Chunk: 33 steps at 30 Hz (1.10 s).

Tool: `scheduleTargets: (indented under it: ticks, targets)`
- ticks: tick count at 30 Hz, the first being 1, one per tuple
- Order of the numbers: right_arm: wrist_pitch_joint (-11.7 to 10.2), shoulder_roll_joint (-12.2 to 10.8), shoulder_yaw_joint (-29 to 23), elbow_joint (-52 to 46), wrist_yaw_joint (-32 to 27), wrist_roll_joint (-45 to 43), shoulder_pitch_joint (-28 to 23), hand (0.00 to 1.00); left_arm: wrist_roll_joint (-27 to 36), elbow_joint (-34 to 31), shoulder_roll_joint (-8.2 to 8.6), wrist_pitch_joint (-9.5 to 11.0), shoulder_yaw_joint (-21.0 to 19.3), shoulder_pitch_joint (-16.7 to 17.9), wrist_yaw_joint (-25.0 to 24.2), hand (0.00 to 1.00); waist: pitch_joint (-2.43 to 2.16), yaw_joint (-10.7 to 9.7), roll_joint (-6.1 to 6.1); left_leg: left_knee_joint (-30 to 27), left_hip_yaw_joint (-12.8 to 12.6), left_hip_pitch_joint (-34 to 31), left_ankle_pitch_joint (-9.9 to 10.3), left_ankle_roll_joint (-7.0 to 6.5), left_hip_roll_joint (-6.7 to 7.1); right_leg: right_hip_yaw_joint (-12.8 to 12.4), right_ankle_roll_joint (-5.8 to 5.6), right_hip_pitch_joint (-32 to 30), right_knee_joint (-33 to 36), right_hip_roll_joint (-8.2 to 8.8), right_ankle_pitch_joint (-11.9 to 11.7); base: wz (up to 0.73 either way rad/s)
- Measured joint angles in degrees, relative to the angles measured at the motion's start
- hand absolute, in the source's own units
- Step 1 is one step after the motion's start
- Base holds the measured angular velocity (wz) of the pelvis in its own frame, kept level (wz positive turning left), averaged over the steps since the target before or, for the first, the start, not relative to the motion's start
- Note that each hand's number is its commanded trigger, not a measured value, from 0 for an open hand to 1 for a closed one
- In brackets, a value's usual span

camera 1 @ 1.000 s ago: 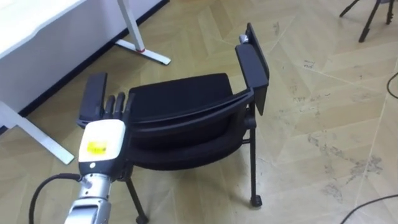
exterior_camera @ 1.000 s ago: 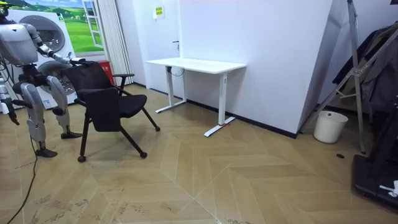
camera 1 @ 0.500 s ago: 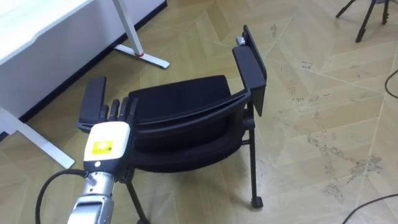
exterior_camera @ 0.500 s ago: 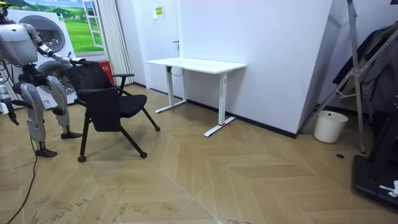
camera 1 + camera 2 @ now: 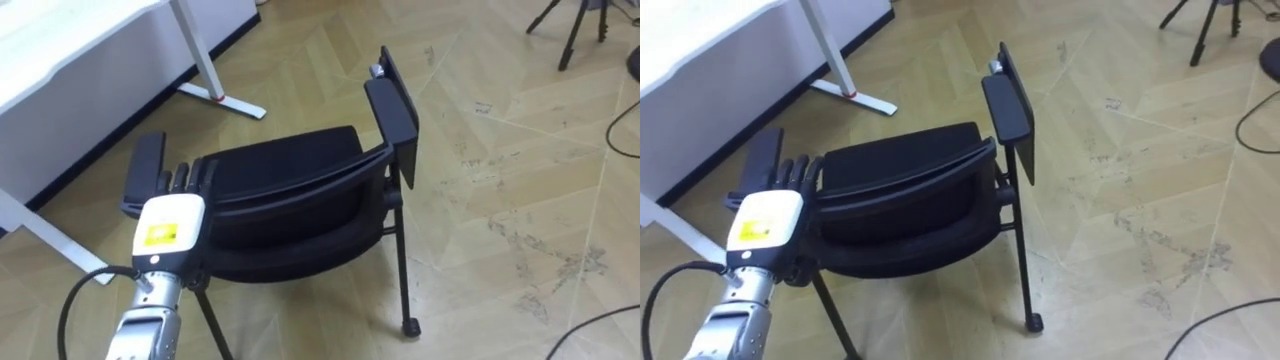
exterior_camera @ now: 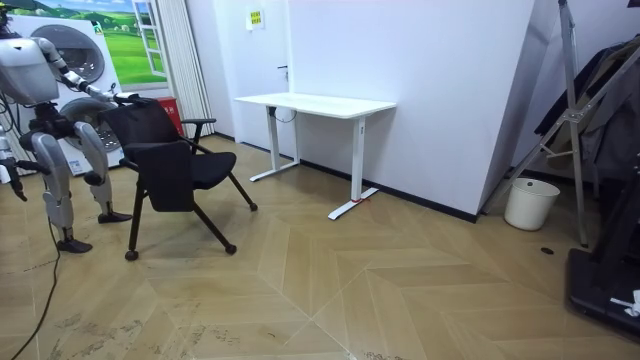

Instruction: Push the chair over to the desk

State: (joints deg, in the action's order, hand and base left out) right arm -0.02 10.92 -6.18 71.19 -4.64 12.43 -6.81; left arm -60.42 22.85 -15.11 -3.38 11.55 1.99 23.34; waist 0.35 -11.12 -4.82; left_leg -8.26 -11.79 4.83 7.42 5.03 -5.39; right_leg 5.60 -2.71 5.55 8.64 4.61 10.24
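Note:
A black chair (image 5: 290,165) on castors stands just in front of me, its backrest toward me and its seat facing away. Its left armrest (image 5: 148,170) lies flat, and a folded black tablet (image 5: 392,110) stands upright on its right side. My left hand (image 5: 172,225) rests on the left end of the backrest's top edge, fingers straight and open. In the room view I stand behind the chair (image 6: 170,165) at the room view's left, one arm reaching to the backrest. My right hand (image 6: 12,178) hangs low at my side, too small to read.
A white desk (image 5: 80,50) with a floor-level foot (image 5: 225,100) stands to my front left, close to the chair; in the room view the desk (image 6: 315,103) is against the wall. Tripod legs (image 5: 575,30) and a dark cable (image 5: 620,130) lie at the far right. Open wooden floor stretches ahead.
The eye view has shifted slightly, so the chair sits a little lower and further left in it. My left hand stays on the backrest. In the room view the chair has not visibly moved.

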Motion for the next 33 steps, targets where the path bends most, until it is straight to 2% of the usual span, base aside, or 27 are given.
scheduleTargets:
  ticks: [5, 9, 12, 13, 17, 24, 31, 33]
  targets:
    - [0.16, 0.06, -0.41, -0.08, 0.48, -1.62, -0.16, 0.00, -0.04, 0.31, -0.29, -1.35, -0.39, -0.57, -0.05, 1.00, 0.00, -0.93, -0.02, 0.00, -0.78, 0.45, 0.00, 0.00, 0.00, -0.70, -0.04, -0.02, 0.09, 0.00, 0.00, -0.06]
    - [0.17, 0.09, -0.43, -0.11, 0.43, -1.55, -0.06, 0.00, -0.03, 0.40, -1.22, -1.85, -0.37, -1.62, -0.34, 1.00, -0.03, -1.39, -0.11, 0.00, -0.85, 0.40, 0.00, 0.00, 0.00, -0.75, -0.05, -0.04, 0.02, 0.01, 0.00, 0.00]
    - [0.14, 0.10, -0.61, -0.16, 0.32, -1.51, 0.03, 0.00, -0.36, 1.04, -1.42, -2.49, -0.24, -2.44, -0.48, 1.00, -0.17, -2.51, -0.43, 0.18, -0.86, 0.34, 0.00, 0.00, 0.04, -0.77, -0.06, 0.05, 0.08, 0.00, -0.06, 0.00]
    - [0.14, 0.11, -0.82, -0.09, 0.04, -1.53, -0.22, 0.00, -0.43, 1.02, -1.40, -2.19, -0.18, -1.86, 0.32, 1.00, -0.27, -2.62, -0.61, 0.41, -0.86, 0.46, 0.00, 0.00, 0.05, -0.80, -0.05, 0.06, 0.11, 0.00, -0.07, 0.00]
    - [0.10, -0.06, -0.84, -0.09, -0.20, -1.44, 0.36, 0.00, -1.09, 1.16, -1.41, -0.49, 0.01, -1.92, 0.97, 1.00, -0.10, -2.61, -0.76, 0.91, -0.87, 0.66, 0.00, 0.00, 0.09, -0.72, -0.05, 0.07, 0.11, 0.00, -0.07, 0.00]
    - [-0.30, -0.08, -0.82, -0.25, -2.11, -2.04, 1.15, 0.00, -0.91, 1.19, -1.43, 0.05, -0.02, -2.06, 1.21, 1.00, 0.04, -2.56, -0.56, 0.91, -1.05, 0.53, 0.01, -0.01, 0.12, -1.00, -0.13, -0.10, -0.01, 0.00, -0.02, 0.00]
    - [-0.22, 0.50, -3.38, -3.31, -11.50, -16.84, 1.64, 0.00, 0.18, 1.47, -2.70, 1.53, -0.02, -2.07, 3.11, 1.00, 0.08, -2.58, 0.12, 0.80, -1.04, -0.19, 0.00, -0.03, 0.17, -0.96, -0.15, -0.82, 0.30, 0.00, -0.01, 0.00]
    - [-0.19, 0.75, -4.60, -7.21, -14.56, -21.52, 1.75, 0.00, 0.19, 0.85, -3.29, 1.66, -0.02, -2.10, 3.08, 1.00, 0.31, -2.54, 0.65, 0.76, -1.04, -0.31, -0.01, -0.04, 0.16, -0.94, -0.15, -1.08, 0.49, 0.00, -0.01, -0.02]
